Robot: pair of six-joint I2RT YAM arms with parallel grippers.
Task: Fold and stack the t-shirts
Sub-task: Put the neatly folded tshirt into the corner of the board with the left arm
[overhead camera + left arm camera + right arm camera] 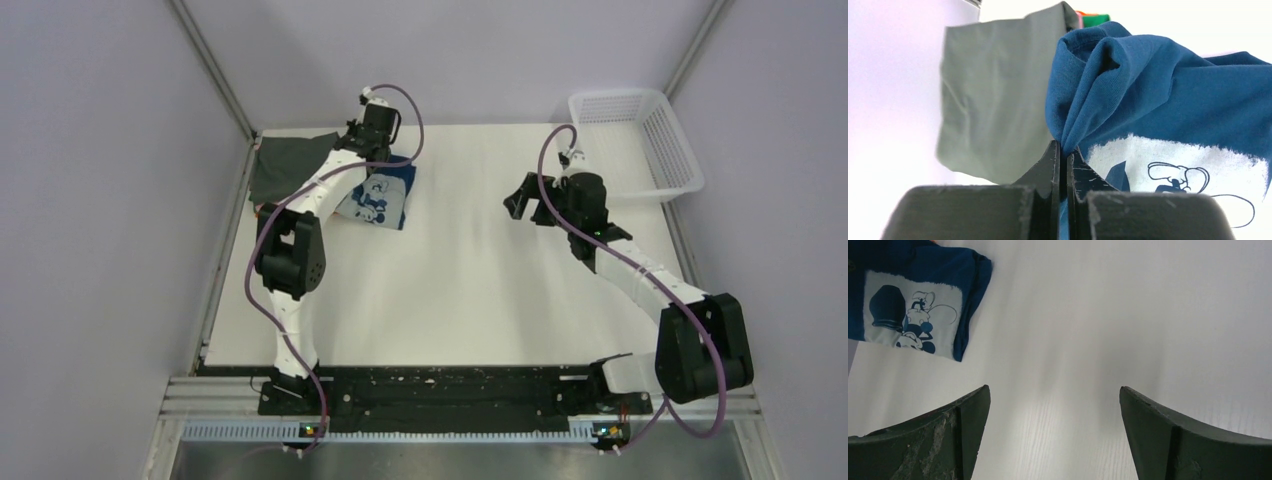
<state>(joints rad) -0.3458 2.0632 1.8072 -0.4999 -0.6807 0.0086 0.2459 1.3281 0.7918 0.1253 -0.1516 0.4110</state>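
Top external view: the left arm rises from its base at the near edge, bends sharply at the elbow, and its forearm reaches toward the far left of the table [470, 290]. The left gripper [385, 168] points left, slanting down, over the navy t-shirt [380, 205]. The left wrist view shows that gripper [1064, 150] with its fingers pressed together on a gathered fold of the navy t-shirt [1158, 95], the cloth bunching upward from the pinch.

The navy t-shirt is held up by the left gripper at the far left of the table as a folded, roughly square packet, skewed a little against the table edges. Its pale grey cartoon print [372, 200] faces up. No clear long axis shows from above. Just to its left, a grey shirt [285, 165] lies at the table's left edge, and in the left wrist view green cloth [1094, 19] peeks out behind it.

The right arm reaches from the near right toward the middle of the table, its right gripper [528, 205] pointing left with fingers spread wide and nothing between them. The right wrist view shows the gripper [1053, 390] over bare table, well apart from the navy t-shirt [948, 260]. A white mesh basket [615, 97] sits at the far right corner.
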